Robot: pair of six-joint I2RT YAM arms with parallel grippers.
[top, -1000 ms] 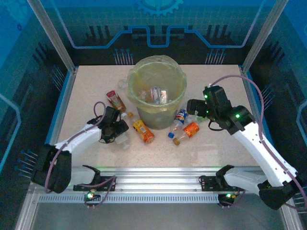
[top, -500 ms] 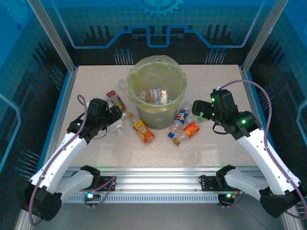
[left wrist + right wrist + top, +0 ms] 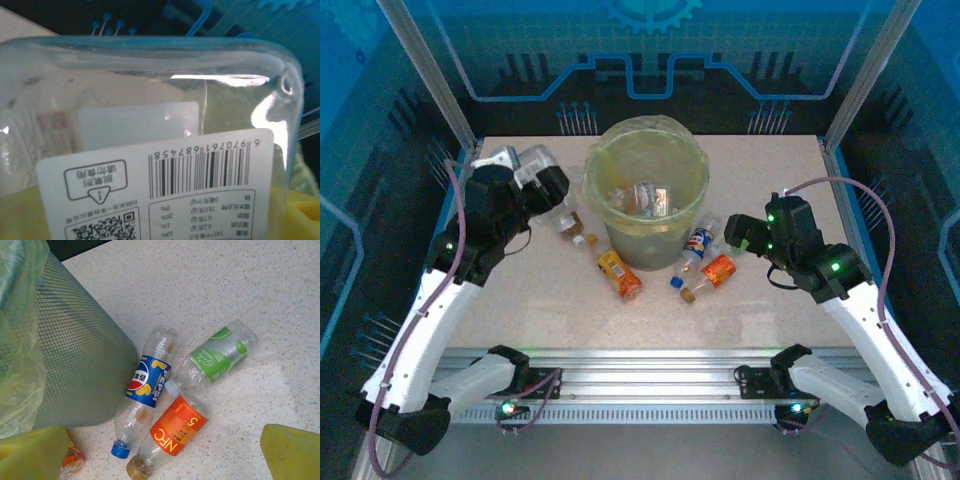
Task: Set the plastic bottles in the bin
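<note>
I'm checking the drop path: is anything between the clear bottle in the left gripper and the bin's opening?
Nothing visible. The clear bottle, held off the table in the left gripper, is just left of the bin in the top view, with only open air between them. The bin's mouth is uncovered.

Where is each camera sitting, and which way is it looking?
Top external: high behind the arm bases, looking down on the table, the bin, the left arm and the right arm.
Left wrist: on the left gripper, facing the clear bottle it holds; a yellow fingertip in the bottom corner.
Right wrist: on the right gripper, looking down at the Pepsi bottle beside the bin; yellow fingertips in both bottom corners.
Shared: top and right wrist both show the bin and the Pepsi bottle.
</note>
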